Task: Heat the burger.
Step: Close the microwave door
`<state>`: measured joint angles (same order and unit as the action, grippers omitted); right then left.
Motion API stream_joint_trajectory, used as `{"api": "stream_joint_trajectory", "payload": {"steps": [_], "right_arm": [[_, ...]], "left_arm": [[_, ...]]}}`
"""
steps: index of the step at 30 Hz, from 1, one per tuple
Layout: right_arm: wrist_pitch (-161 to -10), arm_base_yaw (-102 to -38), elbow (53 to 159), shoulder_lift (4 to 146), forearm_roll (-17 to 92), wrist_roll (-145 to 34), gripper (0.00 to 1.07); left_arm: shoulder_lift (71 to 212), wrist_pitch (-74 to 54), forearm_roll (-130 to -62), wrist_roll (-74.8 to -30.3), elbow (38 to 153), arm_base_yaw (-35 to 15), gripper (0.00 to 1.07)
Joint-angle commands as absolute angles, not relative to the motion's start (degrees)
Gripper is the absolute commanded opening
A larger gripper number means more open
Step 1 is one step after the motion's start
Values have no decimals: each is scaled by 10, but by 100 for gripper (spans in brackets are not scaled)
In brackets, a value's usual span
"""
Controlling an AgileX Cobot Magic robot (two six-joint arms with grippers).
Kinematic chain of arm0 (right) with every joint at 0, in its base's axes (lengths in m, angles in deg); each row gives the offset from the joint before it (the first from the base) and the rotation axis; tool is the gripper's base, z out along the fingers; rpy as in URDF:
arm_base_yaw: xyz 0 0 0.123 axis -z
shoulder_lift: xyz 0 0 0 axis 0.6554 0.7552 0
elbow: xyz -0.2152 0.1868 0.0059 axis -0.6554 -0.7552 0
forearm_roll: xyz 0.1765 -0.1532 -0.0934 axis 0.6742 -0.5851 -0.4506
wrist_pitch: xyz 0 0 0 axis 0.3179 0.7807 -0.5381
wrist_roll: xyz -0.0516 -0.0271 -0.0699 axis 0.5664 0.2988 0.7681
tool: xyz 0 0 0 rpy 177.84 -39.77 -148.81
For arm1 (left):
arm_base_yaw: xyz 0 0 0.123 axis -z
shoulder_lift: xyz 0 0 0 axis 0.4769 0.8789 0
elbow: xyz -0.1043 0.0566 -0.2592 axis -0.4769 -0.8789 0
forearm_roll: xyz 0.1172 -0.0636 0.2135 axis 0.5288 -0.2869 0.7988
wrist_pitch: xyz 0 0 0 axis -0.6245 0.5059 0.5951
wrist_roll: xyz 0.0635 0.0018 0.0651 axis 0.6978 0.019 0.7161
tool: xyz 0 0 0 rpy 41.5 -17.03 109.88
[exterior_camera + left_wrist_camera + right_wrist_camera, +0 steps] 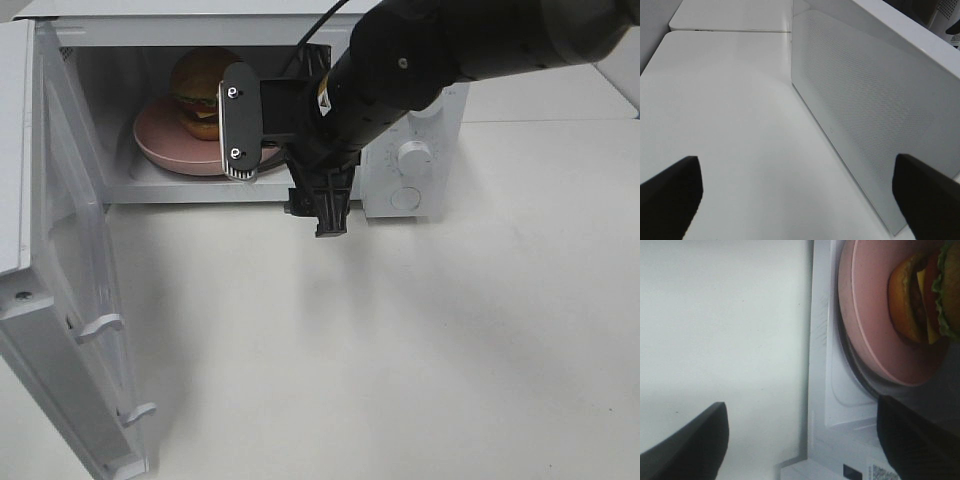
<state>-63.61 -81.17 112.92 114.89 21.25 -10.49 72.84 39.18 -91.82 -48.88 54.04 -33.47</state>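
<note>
The burger point(200, 85) sits on a pink plate point(160, 145) inside the cavity of a white microwave point(415, 190), its glossy golden bun on top and lettuce, tomato, cheese and dark patty showing beneath. It stands upright near the middle of the plate, well inside the raised rim, and the plate lies flat on the microwave floor. The microwave door point(70, 250) stands swung wide open to the left, its inner face and latch hooks in view above the counter point(400, 350). On the control panel to the right of the cavity are two round knobs, the upper knob point(413, 155) above the lower knob point(405, 198). The right arm point(450, 50) reaches in from the upper right and ends just in front of the cavity's mouth, covering the right part of the plate in the high view. The right tool point(802, 440) is spread: in its wrist view the two dark fingers point(690, 445) stand far apart at the edges of the picture, with nothing between them but the front lip of the microwave floor and a strip of counter; the plate and burger lie ahead of it, apart from the fingers. The left tool point(799, 195) is spread wide too, gripping nothing, and hangs over the counter with the dotted panel of the open door just beside it
</note>
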Motion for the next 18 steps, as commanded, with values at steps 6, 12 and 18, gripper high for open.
{"api": "stream_joint_trajectory", "payload": {"steps": [6,12,18], "right_arm": [[-638,-810,1069,1089,210,-213,76],[-636,-810,1008,1033,213,-346,76],[-634,-810,963,982,213,-472,76]], "left_arm": [[717,388,-918,-489,540,-331,98],[717,388,-918,-489,540,-331,98],[717,388,-918,-489,540,-331,98]]}}
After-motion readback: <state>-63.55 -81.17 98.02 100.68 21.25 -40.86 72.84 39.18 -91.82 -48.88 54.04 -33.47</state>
